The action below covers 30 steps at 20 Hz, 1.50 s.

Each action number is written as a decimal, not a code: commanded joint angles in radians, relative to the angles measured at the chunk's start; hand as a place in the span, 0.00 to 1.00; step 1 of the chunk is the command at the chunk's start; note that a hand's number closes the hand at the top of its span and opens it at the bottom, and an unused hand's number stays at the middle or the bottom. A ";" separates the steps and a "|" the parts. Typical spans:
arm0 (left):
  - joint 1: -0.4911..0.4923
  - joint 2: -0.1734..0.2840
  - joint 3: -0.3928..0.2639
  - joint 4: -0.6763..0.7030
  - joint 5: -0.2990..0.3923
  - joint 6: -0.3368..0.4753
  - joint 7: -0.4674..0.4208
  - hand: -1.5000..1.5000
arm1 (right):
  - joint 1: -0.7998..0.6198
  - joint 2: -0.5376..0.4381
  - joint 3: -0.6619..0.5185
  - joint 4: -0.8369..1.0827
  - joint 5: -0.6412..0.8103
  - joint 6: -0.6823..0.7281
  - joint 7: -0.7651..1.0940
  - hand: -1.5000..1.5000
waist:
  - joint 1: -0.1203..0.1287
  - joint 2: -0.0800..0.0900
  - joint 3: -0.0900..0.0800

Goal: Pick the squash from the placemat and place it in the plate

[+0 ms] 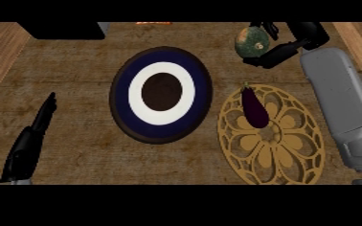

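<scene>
We read this as a kitchen. Worktop (pixel 78 72) has a weathered brown wood-grain finish, with a wood-grain strip along its left edge. Tableware is laid out on it: a round plate (pixel 121 96) with a dark blue band, a white ring and a brown centre, and beside it a tan openwork placemat (pixel 283 160) with a flower pattern. Food is present too: a purple eggplant (pixel 254 107) lying on the placemat, and a green squash (pixel 249 42) near the far edge. A dark boxy object (pixel 60 30) sits at the back left; we can't tell what it is.
</scene>
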 commanded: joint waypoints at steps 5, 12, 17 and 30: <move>0.010 0.046 0.050 -0.012 0.045 -0.067 0.014 0.50 | -0.018 0.176 0.089 -0.195 -0.009 0.055 0.293 1.00 | -0.004 -0.002 0.000; 0.003 -0.008 0.002 -0.034 -0.013 -0.017 0.024 0.50 | -0.136 0.329 0.187 -0.099 0.071 -0.019 0.453 1.00 | 0.016 0.004 0.000; -0.095 -0.031 -0.017 0.011 -0.030 -0.008 0.070 0.50 | -0.114 0.332 0.355 -0.005 -0.004 -0.123 0.456 1.00 | 0.022 0.007 0.000; -0.068 -0.036 -0.022 0.018 -0.042 -0.024 0.013 0.50 | -0.124 0.334 0.593 0.174 -0.401 -0.305 0.474 0.00 | 0.056 0.014 0.000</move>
